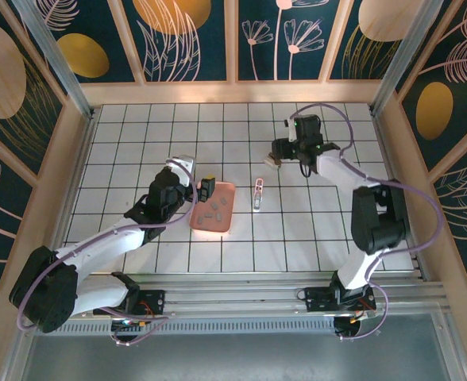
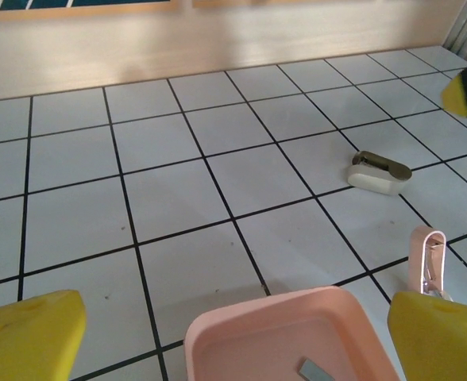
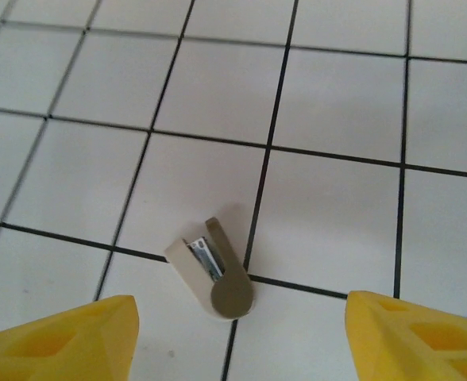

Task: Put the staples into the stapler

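Several grey staples [image 1: 215, 212] lie in a shallow pink tray [image 1: 227, 190]; one strip [image 2: 314, 369] shows on its floor. My left gripper [image 1: 208, 189] hangs open over the tray's far rim [image 2: 257, 311], yellow fingers [image 2: 28, 337] wide apart and holding nothing. What looks like the stapler [image 1: 257, 193], pink with bare metal showing, lies just right of the tray and shows again [image 2: 426, 258] beside my right-hand finger. My right gripper [image 1: 279, 153] is open above a small beige and brown clip-shaped tool [image 3: 216, 275] with metal inside, lying free on the tiles.
The beige tool [image 2: 380, 171] lies a tile or so beyond the pink stapler. A wooden wall [image 2: 218, 44] runs along the far side of the white tiled table [image 1: 138, 143], with posts at the corners. Open tiles lie to the left and far right.
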### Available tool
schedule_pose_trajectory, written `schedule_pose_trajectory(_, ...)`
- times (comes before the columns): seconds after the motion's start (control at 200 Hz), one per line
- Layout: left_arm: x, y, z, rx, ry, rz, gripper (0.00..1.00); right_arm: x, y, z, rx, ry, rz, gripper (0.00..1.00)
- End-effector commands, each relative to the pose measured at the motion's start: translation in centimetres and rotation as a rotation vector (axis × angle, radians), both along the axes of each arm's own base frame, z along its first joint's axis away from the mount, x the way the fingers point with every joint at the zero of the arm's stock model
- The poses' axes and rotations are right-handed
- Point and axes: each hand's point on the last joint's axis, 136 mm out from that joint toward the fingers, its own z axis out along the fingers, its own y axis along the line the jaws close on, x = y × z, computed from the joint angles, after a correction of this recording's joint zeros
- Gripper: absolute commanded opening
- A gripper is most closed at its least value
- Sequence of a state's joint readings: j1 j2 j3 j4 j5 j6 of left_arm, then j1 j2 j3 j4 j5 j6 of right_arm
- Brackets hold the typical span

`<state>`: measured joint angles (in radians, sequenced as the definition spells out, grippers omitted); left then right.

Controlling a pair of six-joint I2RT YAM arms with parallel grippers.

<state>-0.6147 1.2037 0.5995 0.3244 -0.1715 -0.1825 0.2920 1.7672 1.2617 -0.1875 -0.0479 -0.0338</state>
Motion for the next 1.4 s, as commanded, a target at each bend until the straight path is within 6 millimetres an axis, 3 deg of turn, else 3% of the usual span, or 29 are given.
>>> schedule_pose_trajectory(0.0, 0.3, -0.5, 0.5, -0.029, 0.02, -0.017, 0.97, -0.6, 0.5, -3.9, -0.057, 0.149, 0.152, 0.71)
schedule_pose_trajectory(0.25, 0.5, -0.5, 0.4, -0.014, 0.025, -0.02, 0.97, 1.3, 1.2, -7.2, -0.118, 0.175, 0.239, 0.78)
schedule_pose_trajectory(0.546, 0.9, -0.7, 0.5, -0.013, 0.028, -0.02, 0.97, 2.2, 2.2, -9.8, -0.101, 0.204, 0.286, 0.77)
schedule_pose_trajectory(0.746, 0.9, -0.5, 0.5, -0.006, 0.026, -0.014, 0.97, 2.5, 2.7, -10.5, -0.09, 0.205, 0.305, 0.68)
schedule_pose_trajectory(0.921, 1.0, -0.4, 0.4, 0.002, 0.029, -0.008, 0.97, 2.9, 2.8, -10.6, -0.098, 0.188, 0.302, 0.49)
schedule_pose_trajectory(1.141, 0.9, -0.7, 0.7, -0.015, 0.036, -0.018, 0.96, 2.8, 2.6, -7.2, -0.111, 0.037, 0.29, 0.35)
schedule_pose_trajectory(1.256, 0.7, -1.2, 1.4, -0.048, 0.041, -0.038, 0.95, 1.9, 2.3, -3.7, -0.091, -0.083, 0.276, 0.33)
schedule_pose_trajectory(1.396, 0.7, -2.5, 3.1, -0.11, 0.059, -0.089, 0.95, -0.8, 2.6, 0.8, -0.055, -0.235, 0.279, 0.32)
